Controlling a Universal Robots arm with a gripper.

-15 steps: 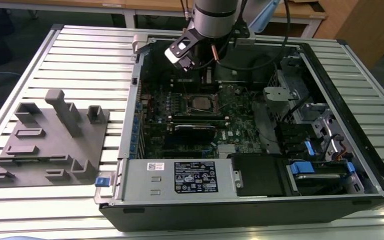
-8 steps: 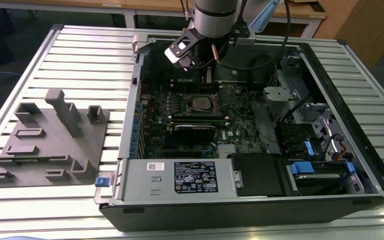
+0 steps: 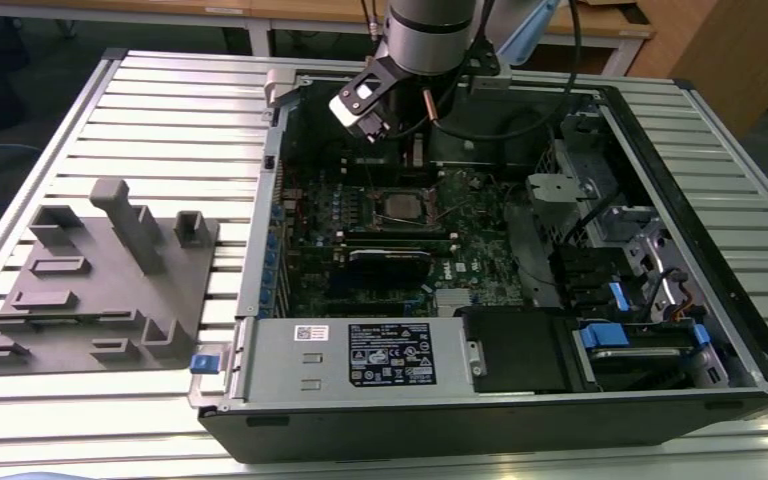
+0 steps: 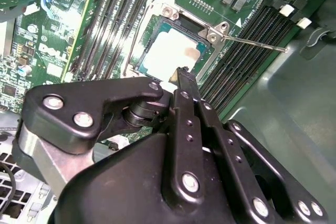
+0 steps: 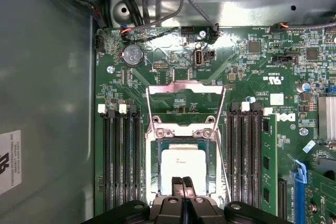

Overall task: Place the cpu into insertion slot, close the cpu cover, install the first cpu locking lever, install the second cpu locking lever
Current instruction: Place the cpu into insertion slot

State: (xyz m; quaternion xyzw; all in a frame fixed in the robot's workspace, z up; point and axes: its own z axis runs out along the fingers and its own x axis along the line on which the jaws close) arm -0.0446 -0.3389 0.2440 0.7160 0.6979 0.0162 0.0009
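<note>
Grey counter (image 3: 157, 100) carries the open case (image 3: 518, 430). On its green board (image 5: 252, 77) the cover (image 5: 185, 88) stands raised behind the slot (image 5: 154, 174). My pincer (image 5: 184, 182), clenched and empty, hangs just above the cpu (image 5: 182, 162) seated there; going lower could scratch or shift it, I think. Cpu lies flat, face up; being square, it has no long axis.

Bright overhead light, glare on table slats (image 3: 91, 420)

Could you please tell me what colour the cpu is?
The cpu is pale silver-grey, clearest in the first wrist view.
</note>
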